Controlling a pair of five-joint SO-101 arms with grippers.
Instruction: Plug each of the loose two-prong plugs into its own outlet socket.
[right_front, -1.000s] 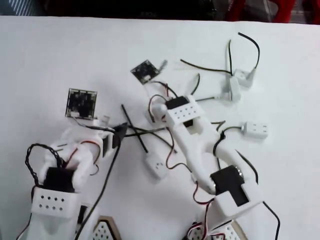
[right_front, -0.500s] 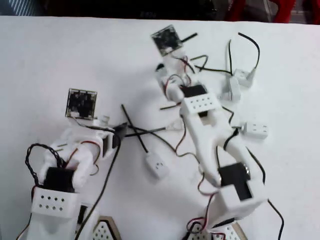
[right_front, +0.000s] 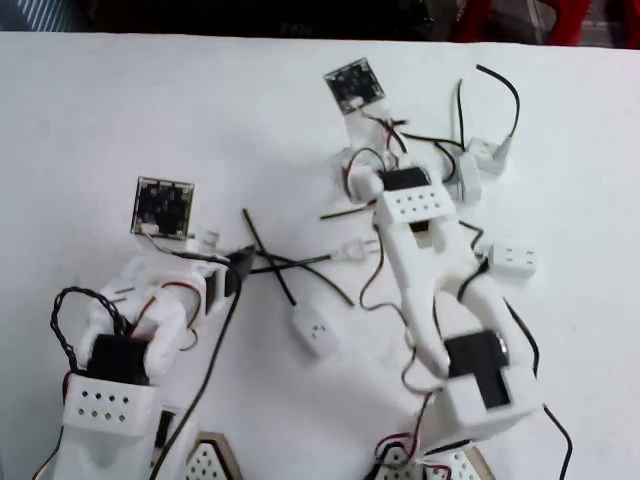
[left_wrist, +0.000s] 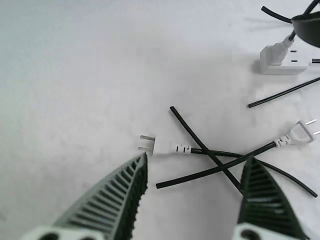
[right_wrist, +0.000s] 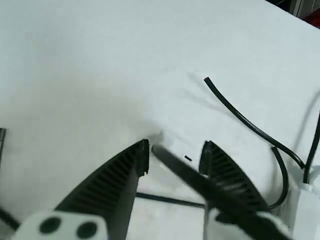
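Note:
My left gripper (left_wrist: 196, 160) stands open just above the table, and a loose white two-prong plug (left_wrist: 159, 146) on a black cord lies just beyond its fingertips. A second loose plug (left_wrist: 302, 131) (right_front: 350, 252) lies to the right, its cord crossing the first. White outlet blocks lie at mid-table (right_front: 313, 330), at the right (right_front: 512, 258) and at the far right (right_front: 470, 175). My right gripper (right_wrist: 175, 146) is open over bare table near the far side, below its camera board (right_front: 355, 85). A blurred black cord (right_wrist: 200, 182) crosses one of its fingers; whether it is held I cannot tell.
Loose black cords (right_front: 270, 262) cross between the two arms. Another cord (right_wrist: 240, 117) with a free end runs past the right gripper. Farther off in the left wrist view lies an outlet block (left_wrist: 285, 64) with a white plug against it. The table's far left is bare.
The right arm has swung from the table's centre toward the far side and to the right, uncovering the second loose plug. The left arm has stayed still.

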